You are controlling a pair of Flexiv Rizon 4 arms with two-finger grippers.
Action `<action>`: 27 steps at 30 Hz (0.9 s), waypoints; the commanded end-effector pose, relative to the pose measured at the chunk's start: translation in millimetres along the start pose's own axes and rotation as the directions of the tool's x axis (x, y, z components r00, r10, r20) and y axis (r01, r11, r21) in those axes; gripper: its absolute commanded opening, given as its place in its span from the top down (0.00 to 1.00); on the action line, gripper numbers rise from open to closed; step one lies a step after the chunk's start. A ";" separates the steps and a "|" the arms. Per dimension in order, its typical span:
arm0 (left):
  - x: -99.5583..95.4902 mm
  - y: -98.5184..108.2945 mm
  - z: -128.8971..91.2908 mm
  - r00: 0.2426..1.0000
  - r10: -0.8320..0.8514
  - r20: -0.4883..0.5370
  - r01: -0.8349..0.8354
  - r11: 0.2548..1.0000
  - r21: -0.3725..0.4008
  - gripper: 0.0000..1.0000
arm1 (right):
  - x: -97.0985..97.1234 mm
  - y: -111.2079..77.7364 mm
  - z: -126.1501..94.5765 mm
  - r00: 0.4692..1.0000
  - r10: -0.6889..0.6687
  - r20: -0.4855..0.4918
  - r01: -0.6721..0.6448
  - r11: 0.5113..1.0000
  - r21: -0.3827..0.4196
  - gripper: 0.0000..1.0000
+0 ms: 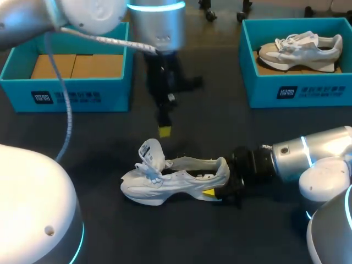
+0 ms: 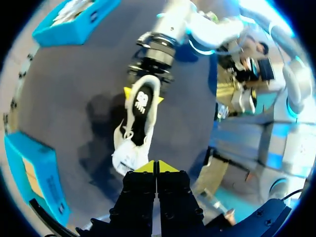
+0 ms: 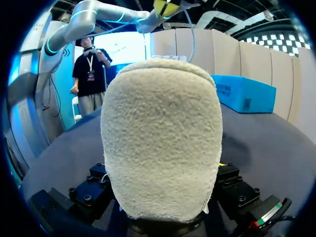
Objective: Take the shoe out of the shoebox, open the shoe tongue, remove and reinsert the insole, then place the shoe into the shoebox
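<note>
A white sneaker (image 1: 173, 179) stands on its sole on the dark table, toe to the left and tongue (image 1: 150, 150) standing up. My right gripper (image 1: 219, 188) comes in from the right and is shut on the shoe's heel, a yellow tip on each side (image 2: 143, 94). In the right wrist view the fuzzy heel (image 3: 160, 138) hides almost everything ahead. The dark insole (image 2: 141, 111) sits inside the shoe. My left gripper (image 1: 164, 131) hangs above the table just behind the shoe, its yellow tips (image 2: 157, 167) pressed together with nothing between them.
A teal shoebox (image 1: 113, 91) with brown cardboard inside stands at the back left. Another teal box (image 1: 258, 88) at the back right holds a second grey-white sneaker (image 1: 300, 50). Bare dark table lies around and in front of the shoe.
</note>
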State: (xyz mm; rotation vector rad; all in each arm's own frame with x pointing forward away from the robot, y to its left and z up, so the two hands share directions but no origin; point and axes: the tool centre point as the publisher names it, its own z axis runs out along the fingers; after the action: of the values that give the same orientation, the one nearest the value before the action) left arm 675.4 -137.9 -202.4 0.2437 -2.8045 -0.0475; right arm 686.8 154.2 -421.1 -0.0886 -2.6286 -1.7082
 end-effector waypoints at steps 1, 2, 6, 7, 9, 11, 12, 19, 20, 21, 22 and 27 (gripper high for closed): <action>7.1 -5.8 12.0 0.989 0.135 0.067 -0.135 0.991 -0.007 1.00 | -0.2 -3.8 0.1 1.000 0.001 0.000 -0.001 1.000 0.008 1.00; 7.1 -5.8 12.0 0.989 0.135 0.067 -0.135 0.991 -0.007 1.00 | -0.2 -3.8 0.1 1.000 0.001 0.000 -0.001 1.000 0.008 1.00; 7.1 -5.8 12.0 0.989 0.135 0.067 -0.135 0.991 -0.007 1.00 | -0.2 -3.8 0.1 1.000 0.001 0.000 -0.001 1.000 0.008 1.00; 7.1 -5.8 12.0 0.989 0.135 0.067 -0.135 0.991 -0.007 1.00 | -0.2 -3.8 0.1 1.000 0.001 0.000 -0.001 1.000 0.008 1.00; 7.1 -5.8 12.0 0.989 0.135 0.067 -0.135 0.991 -0.007 1.00 | -0.2 -3.8 0.1 1.000 0.001 0.000 -0.001 1.000 0.008 1.00; 6.5 -14.8 24.1 0.977 0.206 0.053 -0.205 0.979 -0.017 1.00 | -0.2 -3.8 0.1 1.000 0.001 0.000 -0.001 1.000 0.008 1.00; 6.5 -20.8 31.5 0.967 0.250 0.056 -0.249 0.968 -0.014 1.00 | -0.2 -3.8 0.1 1.000 0.001 0.000 -0.001 1.000 0.008 1.00; -1.1 -63.7 72.7 0.930 0.360 0.075 -0.362 0.932 0.021 1.00 | -0.2 -3.8 0.1 1.000 0.001 0.000 -0.001 1.000 0.008 1.00; -4.5 -67.2 70.8 0.936 0.342 0.078 -0.343 0.939 -0.002 1.00 | -0.2 -3.8 0.1 1.000 0.001 0.000 -0.001 1.000 0.008 1.00; -4.5 -67.2 70.8 0.936 0.342 0.078 -0.343 0.939 -0.002 1.00 | -0.2 -3.8 0.1 1.000 0.001 0.000 -0.001 1.000 0.008 1.00; -4.5 -67.2 70.8 0.936 0.342 0.078 -0.343 0.939 -0.002 1.00 | -0.2 -3.8 0.1 1.000 0.001 0.000 -0.001 1.000 0.008 1.00; -4.5 -67.2 70.8 0.936 0.342 0.078 -0.343 0.939 -0.002 1.00 | -0.2 -3.8 0.1 1.000 0.001 0.000 -0.001 1.000 0.008 1.00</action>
State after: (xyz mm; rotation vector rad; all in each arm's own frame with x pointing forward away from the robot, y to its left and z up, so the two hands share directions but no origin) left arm 665.6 -197.9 -276.2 -0.2511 -2.8865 0.0613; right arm 686.8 154.2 -421.0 -0.0885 -2.6286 -1.7082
